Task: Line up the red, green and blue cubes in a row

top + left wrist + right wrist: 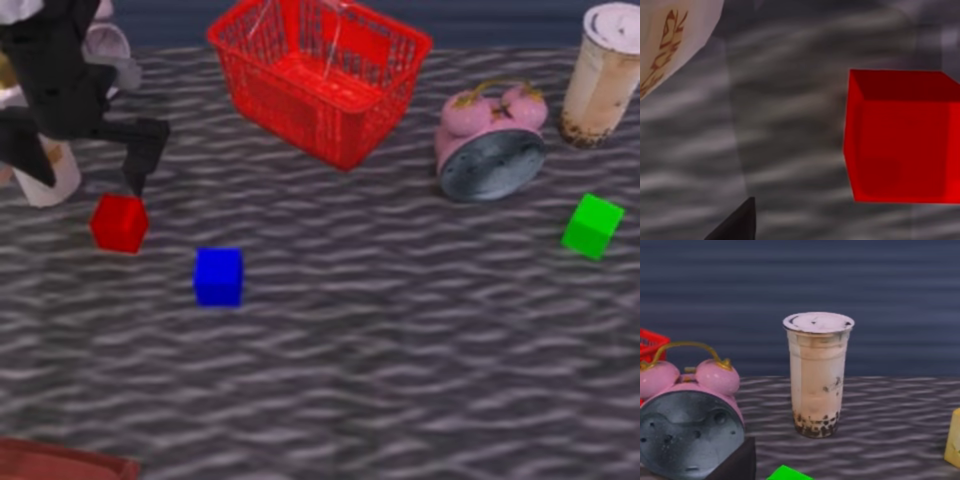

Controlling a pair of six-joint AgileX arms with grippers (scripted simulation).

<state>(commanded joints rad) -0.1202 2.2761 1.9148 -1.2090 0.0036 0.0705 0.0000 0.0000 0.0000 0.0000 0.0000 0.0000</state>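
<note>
Three cubes on the grey rippled bench [400,380], none in a row. Landmark: red wire basket [320,75], far edge, centre. Red cube [120,222] lies well left of the basket and nearer the viewer; blue cube [218,276] near it, apart, on the basket's left side. Green cube [593,226] far right of the basket, close to the bench's right edge. Wide bare bench in front of the basket, between blue and green. Left claw [135,180] hangs just above the red cube's far side; cannot tell whether its fingers are open or closed. Pink alarm clock [492,140] lies just right of the basket, a milk-tea cup [605,75] beyond it. Right arm not seen from above.
</note>
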